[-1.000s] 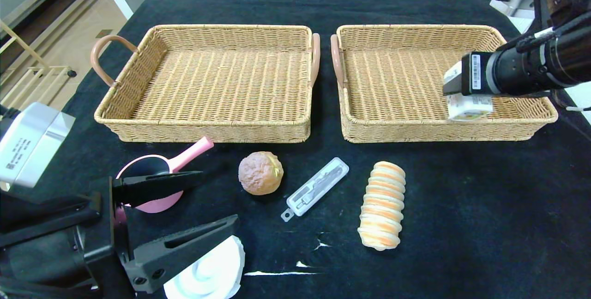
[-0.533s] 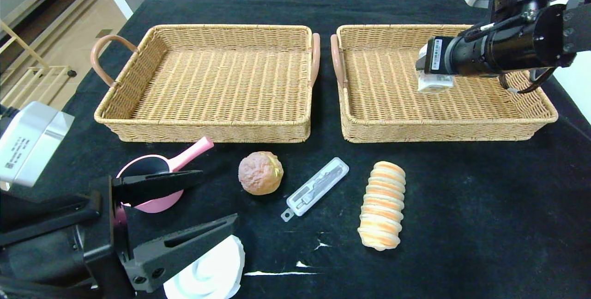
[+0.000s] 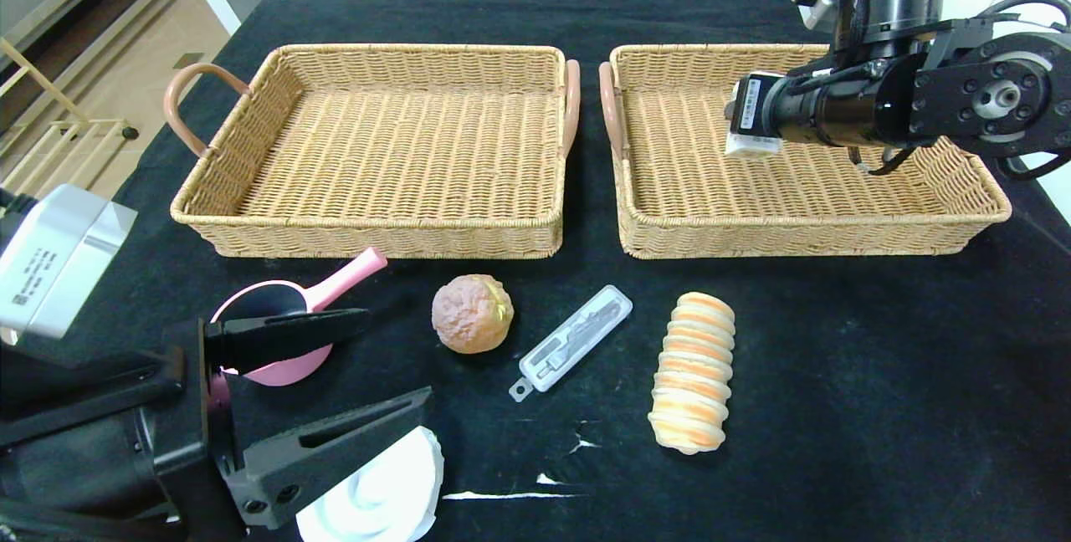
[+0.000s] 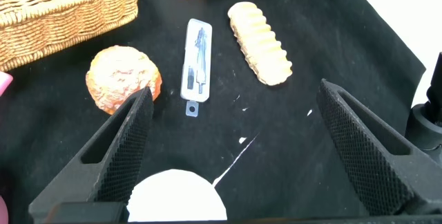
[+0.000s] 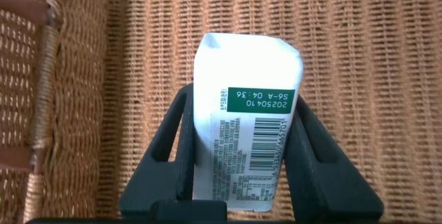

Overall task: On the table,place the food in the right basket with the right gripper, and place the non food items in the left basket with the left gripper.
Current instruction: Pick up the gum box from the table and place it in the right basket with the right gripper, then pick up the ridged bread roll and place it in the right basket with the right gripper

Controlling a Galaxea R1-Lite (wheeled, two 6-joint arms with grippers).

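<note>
- The right gripper hangs over the right basket, above its middle and toward the far side, fingers pinched on a small white carton.
- From the right wrist camera, the carton sits squarely between the two black fingers, barcode and a green label facing up, with the woven basket floor below it and the basket's brown handle off to one side.
- The carton is held clear of the basket floor; I can't tell how high.
- The left gripper sits low at the near left corner of the table, its fingers spread wide and holding nothing.
- Between those spread fingers lies a white round thing; a pink scoop lies just past the farther finger.
- The left basket has nothing in it.
- On the black cloth in front of the baskets, left to right: a round brown bun, a clear plastic case with a small tool inside, and a long ridged bread roll.
- The left wrist camera shows the same bun, case and roll lying apart from one another.
</note>
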